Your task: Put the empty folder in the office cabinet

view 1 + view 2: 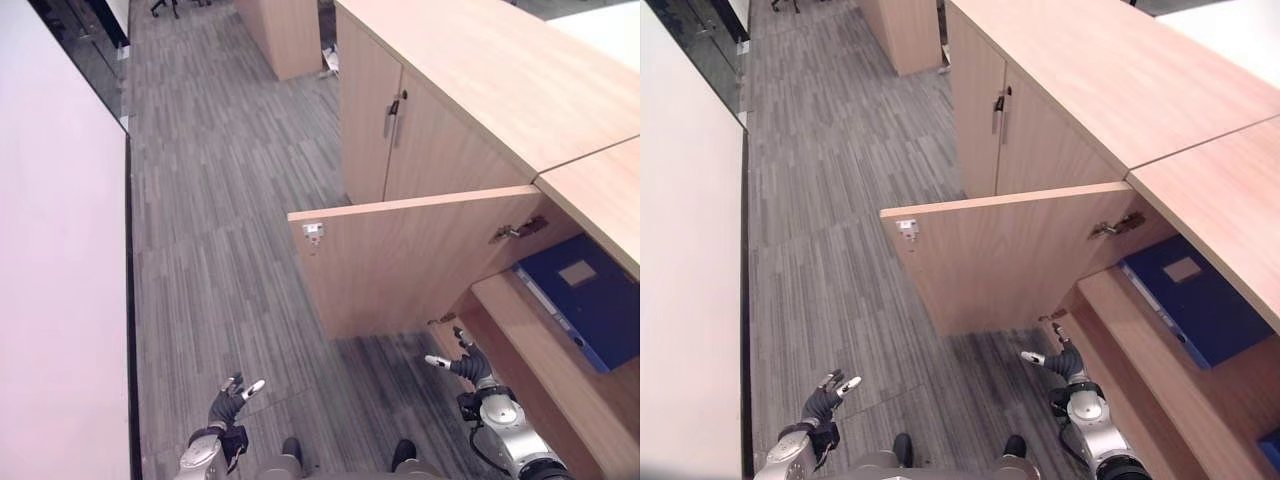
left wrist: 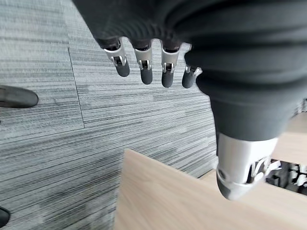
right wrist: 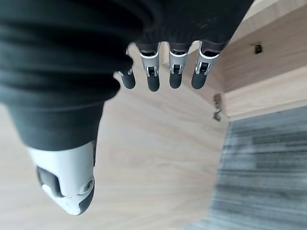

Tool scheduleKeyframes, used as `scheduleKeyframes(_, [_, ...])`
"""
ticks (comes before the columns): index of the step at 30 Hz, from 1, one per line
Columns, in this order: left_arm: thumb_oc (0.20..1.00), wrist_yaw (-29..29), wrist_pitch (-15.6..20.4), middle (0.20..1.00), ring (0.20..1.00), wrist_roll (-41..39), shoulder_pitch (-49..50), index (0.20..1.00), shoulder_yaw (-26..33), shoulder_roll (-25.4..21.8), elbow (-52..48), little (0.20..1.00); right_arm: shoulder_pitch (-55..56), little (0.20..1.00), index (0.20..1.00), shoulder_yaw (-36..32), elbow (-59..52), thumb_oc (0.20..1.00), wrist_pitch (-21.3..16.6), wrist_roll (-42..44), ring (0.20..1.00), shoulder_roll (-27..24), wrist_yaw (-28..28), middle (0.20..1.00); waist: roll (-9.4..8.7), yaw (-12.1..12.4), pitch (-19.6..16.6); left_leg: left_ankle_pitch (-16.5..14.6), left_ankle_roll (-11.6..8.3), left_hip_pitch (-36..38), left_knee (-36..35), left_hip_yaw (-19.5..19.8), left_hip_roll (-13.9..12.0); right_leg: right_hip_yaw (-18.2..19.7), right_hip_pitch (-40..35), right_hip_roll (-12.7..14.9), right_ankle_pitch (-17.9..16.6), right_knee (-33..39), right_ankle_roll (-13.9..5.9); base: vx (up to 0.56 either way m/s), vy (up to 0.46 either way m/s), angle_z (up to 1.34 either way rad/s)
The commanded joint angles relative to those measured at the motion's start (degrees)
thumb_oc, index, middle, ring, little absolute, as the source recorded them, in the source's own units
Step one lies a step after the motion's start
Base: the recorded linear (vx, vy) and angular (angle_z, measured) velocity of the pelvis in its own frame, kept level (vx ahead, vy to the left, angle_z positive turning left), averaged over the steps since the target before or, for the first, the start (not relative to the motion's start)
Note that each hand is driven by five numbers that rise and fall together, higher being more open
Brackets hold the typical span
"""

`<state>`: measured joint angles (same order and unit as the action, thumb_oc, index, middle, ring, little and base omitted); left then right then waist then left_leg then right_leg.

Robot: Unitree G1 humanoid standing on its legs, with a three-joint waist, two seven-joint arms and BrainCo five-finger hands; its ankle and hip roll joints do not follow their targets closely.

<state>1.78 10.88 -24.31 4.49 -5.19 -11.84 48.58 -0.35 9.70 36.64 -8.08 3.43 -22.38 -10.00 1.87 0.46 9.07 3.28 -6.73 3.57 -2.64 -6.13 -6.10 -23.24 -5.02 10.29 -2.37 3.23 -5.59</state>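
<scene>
A blue folder (image 1: 585,298) with a pale label lies flat on the upper shelf inside the wooden office cabinet (image 1: 500,90). The cabinet's door (image 1: 400,260) stands swung out toward the carpet. My right hand (image 1: 468,365) hangs low just in front of the cabinet's lower shelf (image 1: 545,360), facing the door's inner side, fingers (image 3: 153,72) straight and holding nothing. My left hand (image 1: 228,405) hangs over the carpet at the lower left, away from the cabinet, its fingers (image 2: 144,62) relaxed and empty.
Grey striped carpet (image 1: 220,200) spreads left of the cabinet. A pale wall panel (image 1: 60,260) runs along the left side. Two closed cabinet doors (image 1: 400,130) with a dark handle stand beyond the swung-out one. A wooden unit (image 1: 285,35) stands further back.
</scene>
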Motion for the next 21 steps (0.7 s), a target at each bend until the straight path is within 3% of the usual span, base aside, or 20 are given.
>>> scheduleKeyframes(1, [1.000, 0.3, 0.9, 1.000, 1.000, 1.9, -0.1, 1.000, -1.2, -2.5, -1.2, 1.000, -0.9, 1.000, 1.000, -1.4, -2.2, 1.000, -1.2, 2.6, 1.000, 0.9, -0.5, 1.000, -0.43, 1.2, -1.7, -8.6, 1.97, 1.1, 6.3, 1.4, 2.2, 0.9, 3.9, 3.5, 0.2, -6.0, -2.99, -0.06, 0.166, 0.28])
scheduleKeyframes(7, [1.000, -0.1, 0.9, 1.000, 1.000, 3.2, -0.8, 1.000, -1.4, -3.5, -1.3, 1.000, -1.4, 1.000, 1.000, -1.8, -1.7, 1.000, -0.8, 2.9, 1.000, 3.5, -0.9, 1.000, -1.49, 1.5, -0.9, -8.0, 4.44, 2.2, 2.0, 1.2, 4.7, 1.8, 7.2, 5.7, -2.0, -10.4, -5.39, -0.08, 0.153, 0.10])
scheduleKeyframes(8, [1.000, -0.2, 0.9, 1.000, 1.000, 3.3, -1.1, 1.000, -1.3, -4.0, -1.6, 1.000, -1.9, 1.000, 1.000, -1.7, -1.4, 1.000, -0.7, 3.0, 1.000, 4.1, -1.0, 1.000, -1.79, 1.6, -0.2, -7.4, 4.95, 2.0, 1.6, 0.9, 5.1, 2.7, 8.4, 6.3, -3.5, -12.5, -6.33, -0.18, 0.175, -0.05])
scheduleKeyframes(9, [1.000, -0.3, 1.1, 1.000, 1.000, 3.6, -1.5, 1.000, -1.6, -4.3, -1.7, 1.000, -2.3, 1.000, 1.000, -1.3, -1.1, 1.000, -0.7, 3.1, 1.000, 4.8, -0.9, 1.000, -1.83, 1.6, 0.3, -7.0, 5.44, 1.6, 1.6, 0.9, 5.2, 4.5, 9.0, 5.6, -2.6, -14.3, -6.56, -0.19, 0.170, -0.04])
scheduleKeyframes(11, [1.000, -0.4, 1.1, 1.000, 1.000, 3.9, -1.8, 1.000, -1.7, -4.6, -1.8, 1.000, -2.6, 1.000, 1.000, -0.9, -1.3, 1.000, -0.8, 3.1, 1.000, 5.1, -0.9, 1.000, -1.84, 1.8, 0.5, -6.6, 5.94, 1.3, 1.5, 0.8, 5.5, 5.7, 9.2, 4.6, -1.5, -15.6, -6.46, -0.12, 0.118, 0.04])
scheduleKeyframes(12, [1.000, -0.5, 1.3, 1.000, 1.000, 4.0, -2.3, 1.000, -1.4, -5.3, -2.0, 1.000, -2.7, 1.000, 1.000, -0.2, -1.8, 1.000, -1.2, 2.8, 1.000, 5.0, -0.6, 1.000, -1.98, 2.4, 0.1, -5.9, 6.72, 0.1, 1.5, 0.6, 6.1, 6.2, 7.9, 1.8, 1.1, -16.8, -5.61, -0.10, 0.120, -0.02])
scheduleKeyframes(14, [1.000, -1.4, 1.8, 1.000, 1.000, 3.7, -2.5, 1.000, -1.1, -5.8, -3.5, 1.000, -2.2, 1.000, 1.000, 0.3, -1.0, 1.000, -1.6, 2.8, 1.000, 5.6, -0.8, 1.000, -3.17, 3.8, -0.8, -5.4, 7.00, -0.8, 1.6, -0.6, 6.9, 3.6, 5.8, 0.4, 3.4, -15.7, -4.86, -0.11, 0.095, -0.19])
scheduleKeyframes(21, [1.000, -2.4, 2.8, 1.000, 1.000, 4.0, -2.9, 1.000, -1.1, -6.3, -8.7, 1.000, -1.3, 1.000, 1.000, 1.1, -0.1, 1.000, -1.6, 1.9, 1.000, 5.7, -0.8, 1.000, -3.80, 4.1, -2.4, -5.5, 7.27, -0.1, 1.0, -1.8, 6.5, 3.3, 4.7, 1.1, 2.1, -12.2, -4.76, 0.01, -0.007, -0.13])
